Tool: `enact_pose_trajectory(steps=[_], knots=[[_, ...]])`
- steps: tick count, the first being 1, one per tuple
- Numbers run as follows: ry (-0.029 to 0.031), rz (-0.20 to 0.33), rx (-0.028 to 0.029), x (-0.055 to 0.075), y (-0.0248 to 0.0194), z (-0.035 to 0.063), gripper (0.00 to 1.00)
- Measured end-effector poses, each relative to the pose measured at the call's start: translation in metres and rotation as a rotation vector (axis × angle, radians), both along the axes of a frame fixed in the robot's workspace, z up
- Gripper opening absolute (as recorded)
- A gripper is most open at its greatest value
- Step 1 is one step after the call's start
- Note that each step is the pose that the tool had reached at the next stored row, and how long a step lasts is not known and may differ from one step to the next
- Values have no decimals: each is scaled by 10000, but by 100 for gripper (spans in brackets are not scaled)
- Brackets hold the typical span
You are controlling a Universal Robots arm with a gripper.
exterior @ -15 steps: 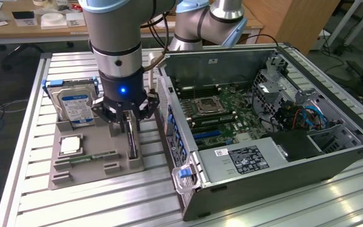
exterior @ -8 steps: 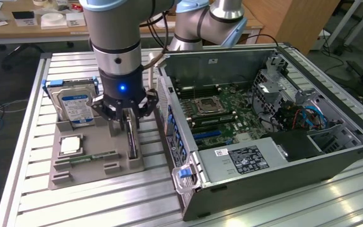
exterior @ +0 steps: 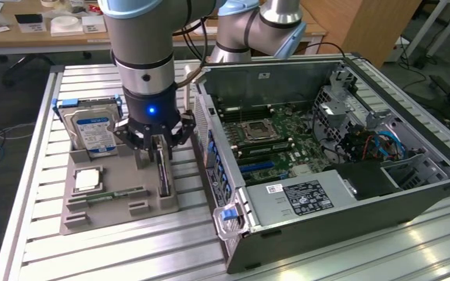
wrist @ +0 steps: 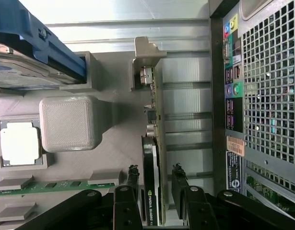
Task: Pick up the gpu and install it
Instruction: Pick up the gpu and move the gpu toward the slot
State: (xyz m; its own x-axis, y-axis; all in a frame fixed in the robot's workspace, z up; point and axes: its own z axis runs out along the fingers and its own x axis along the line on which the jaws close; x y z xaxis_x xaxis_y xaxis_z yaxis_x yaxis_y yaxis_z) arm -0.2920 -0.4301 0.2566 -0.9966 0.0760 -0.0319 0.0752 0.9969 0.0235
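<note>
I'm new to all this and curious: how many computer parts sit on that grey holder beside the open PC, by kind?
Hard drive: 1
Processor chip: 1
Memory stick: 1
gpu: 1
Total: 4

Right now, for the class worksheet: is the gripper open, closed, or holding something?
Gripper: open, with its fingers on either side of the gpu, which stands on edge in the gray holder; not clamped on it.
</note>
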Motion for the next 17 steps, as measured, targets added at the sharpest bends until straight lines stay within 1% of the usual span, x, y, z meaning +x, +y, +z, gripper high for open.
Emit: enact_pose_trajectory(steps=[10, 12, 17], knots=[[-3, -1, 6, -1, 0, -14, 42], [-6, -2, 15, -1, 1, -27, 42], [-6, -1, 19, -2, 0, -71, 42]])
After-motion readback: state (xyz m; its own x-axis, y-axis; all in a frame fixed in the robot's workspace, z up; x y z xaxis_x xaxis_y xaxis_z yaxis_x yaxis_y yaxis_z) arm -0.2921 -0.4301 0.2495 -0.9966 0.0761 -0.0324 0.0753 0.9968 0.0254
